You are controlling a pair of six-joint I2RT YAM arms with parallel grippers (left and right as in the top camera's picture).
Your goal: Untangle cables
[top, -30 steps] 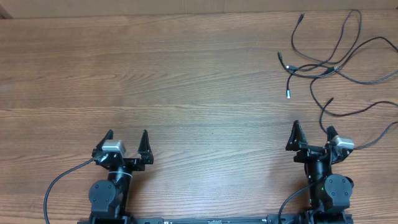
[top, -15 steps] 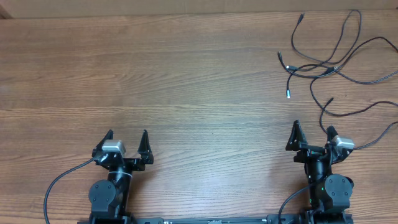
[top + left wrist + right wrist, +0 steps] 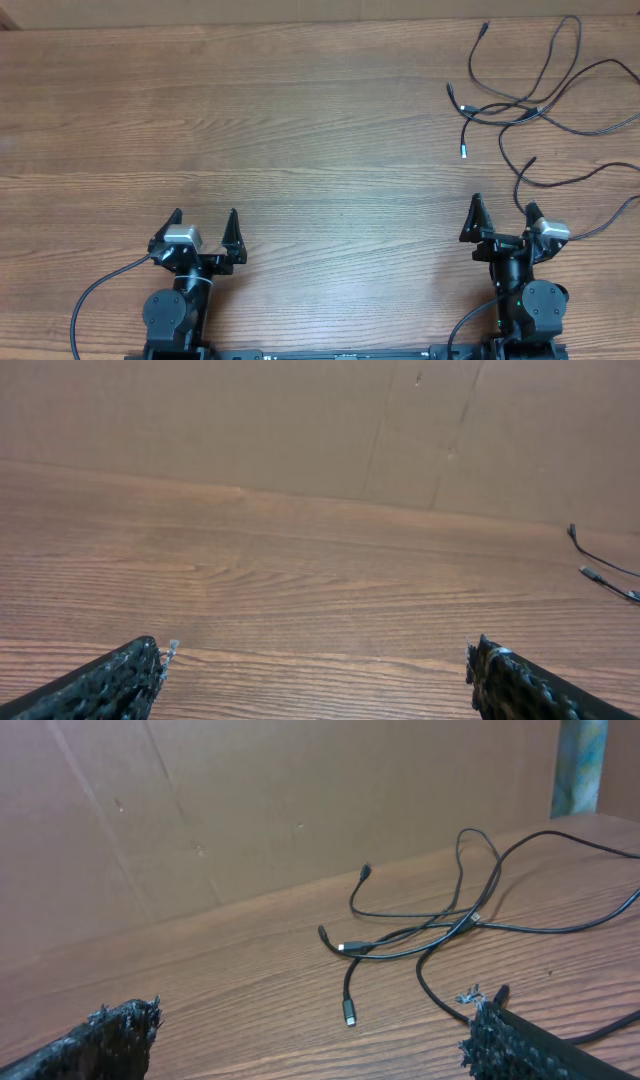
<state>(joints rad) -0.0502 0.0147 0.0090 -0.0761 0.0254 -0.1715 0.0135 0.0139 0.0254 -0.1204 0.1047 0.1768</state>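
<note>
Several thin black cables [image 3: 530,105] lie tangled in loose loops at the table's far right; they cross near one knot [image 3: 470,917]. Plug ends stick out to the left, one silvery tip [image 3: 349,1012] nearest me. A cable end [image 3: 531,161] lies just beyond my right gripper. My right gripper [image 3: 503,213] is open and empty, near the front edge, short of the cables. My left gripper [image 3: 205,220] is open and empty at the front left, far from them. In the left wrist view only two plug ends [image 3: 592,572] show at the right edge.
A brown cardboard wall [image 3: 250,800] stands along the table's far edge. The wooden table [image 3: 300,130] stretches bare between the two arms. Thicker black arm cables [image 3: 95,290] trail by the arm bases at the front.
</note>
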